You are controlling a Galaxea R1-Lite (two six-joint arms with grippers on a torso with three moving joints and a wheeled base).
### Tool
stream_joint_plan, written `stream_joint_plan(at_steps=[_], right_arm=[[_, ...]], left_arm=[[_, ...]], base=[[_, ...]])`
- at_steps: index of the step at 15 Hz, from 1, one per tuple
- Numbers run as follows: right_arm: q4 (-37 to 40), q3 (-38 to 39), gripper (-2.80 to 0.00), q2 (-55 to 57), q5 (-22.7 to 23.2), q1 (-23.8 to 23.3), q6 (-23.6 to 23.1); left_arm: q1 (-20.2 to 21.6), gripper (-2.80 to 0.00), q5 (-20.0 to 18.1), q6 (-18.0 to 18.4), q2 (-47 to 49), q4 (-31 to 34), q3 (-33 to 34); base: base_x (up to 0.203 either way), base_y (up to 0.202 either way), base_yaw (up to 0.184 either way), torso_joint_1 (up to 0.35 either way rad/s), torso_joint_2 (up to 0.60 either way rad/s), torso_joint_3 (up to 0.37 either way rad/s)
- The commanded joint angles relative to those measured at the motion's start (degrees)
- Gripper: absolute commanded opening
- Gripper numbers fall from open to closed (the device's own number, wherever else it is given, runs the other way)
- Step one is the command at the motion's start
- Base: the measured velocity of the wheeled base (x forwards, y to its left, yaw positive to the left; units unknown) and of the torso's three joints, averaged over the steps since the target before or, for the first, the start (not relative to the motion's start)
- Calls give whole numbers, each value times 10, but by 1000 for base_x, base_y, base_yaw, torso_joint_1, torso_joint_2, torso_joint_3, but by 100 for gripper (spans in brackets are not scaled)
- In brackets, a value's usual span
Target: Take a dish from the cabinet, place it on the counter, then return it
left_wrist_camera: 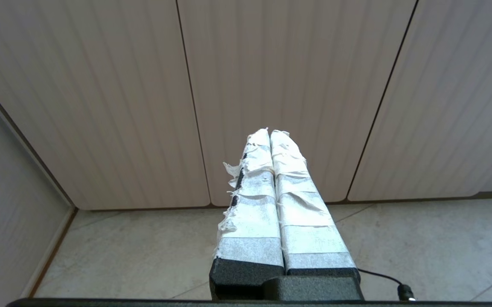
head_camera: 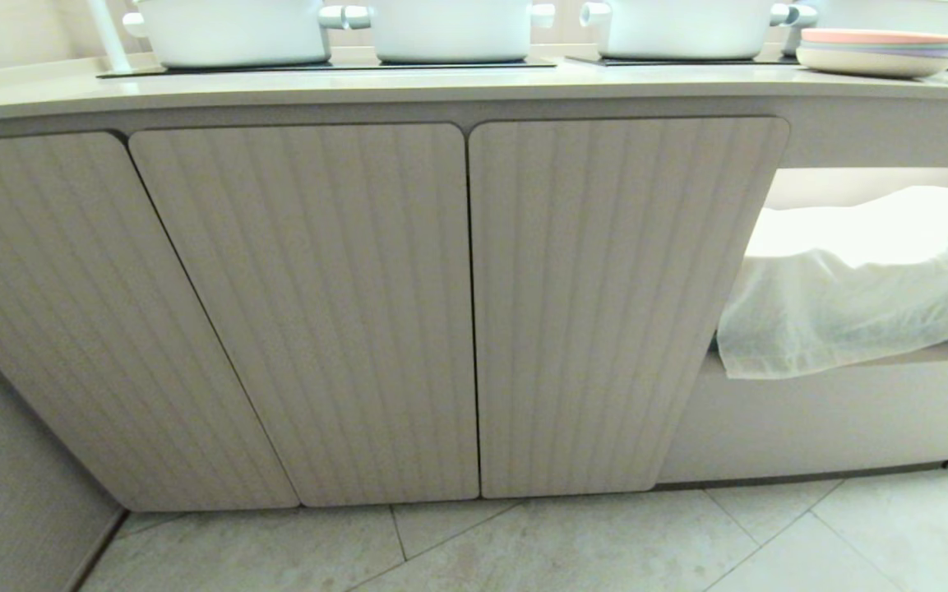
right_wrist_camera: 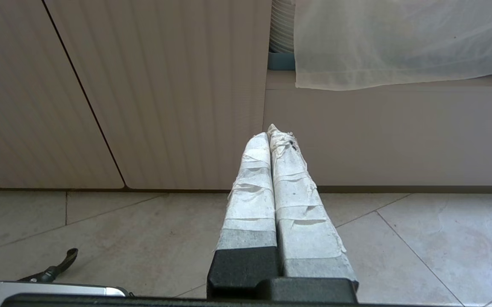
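A stack of plates is being shown; presumably another dish is lying behind the cabinet (head_camera: 457, 312) doors filling the frame's centre, under the surface (head_camera: 441, 86) along the top. The left tool (left_wrist_camera: 270, 133) and right tool (right_wrist_camera: 271, 130) are being held closed, empty. A door edge should be hooked first, gently.

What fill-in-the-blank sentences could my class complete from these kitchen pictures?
1. The ribbed cabinet doors are all ____.
2. The stack of plates on the counter is topped by a ____ plate.
3. A white ____ hangs out of the open niche.
4. The left hand and right hand hold ____.

Missing words: shut; pink; cloth; nothing
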Motion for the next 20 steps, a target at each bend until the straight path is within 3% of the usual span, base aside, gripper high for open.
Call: stream_joint_plan(at_steps=[1, 20], right_arm=[[0, 0, -280, 1, 0, 0, 0], [-1, 0, -280, 1, -5, 0, 5]], left_arm=[[0, -280, 0, 0, 0, 0, 0], [0, -280, 1, 0, 0, 0, 0]], base=[[0, 0, 0, 0, 0, 0], [0, 0, 0, 0, 0, 0]])
